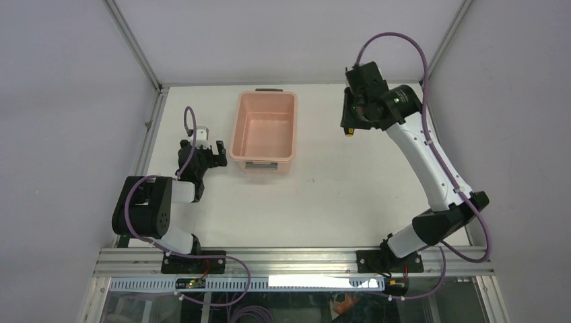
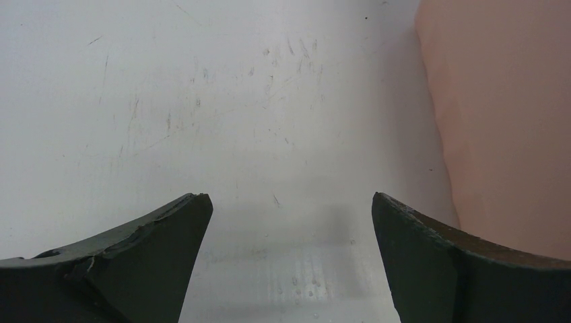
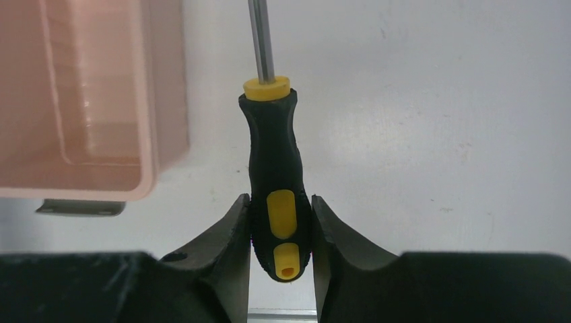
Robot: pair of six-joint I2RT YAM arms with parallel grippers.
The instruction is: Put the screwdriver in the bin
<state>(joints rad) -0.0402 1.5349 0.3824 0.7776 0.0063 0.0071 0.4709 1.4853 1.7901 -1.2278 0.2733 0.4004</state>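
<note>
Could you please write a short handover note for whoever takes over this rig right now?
Right gripper: jaws shut on the handle of the screwdriver, held off to the right of the bin, not over it.
Left gripper: open, holding nothing, low beside the bin's left wall.
Done: screwdriver picked up.
Left: carry it over the empty bin and release.

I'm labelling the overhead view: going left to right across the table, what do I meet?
The left gripper → bin → right gripper, which grips the screwdriver.
</note>
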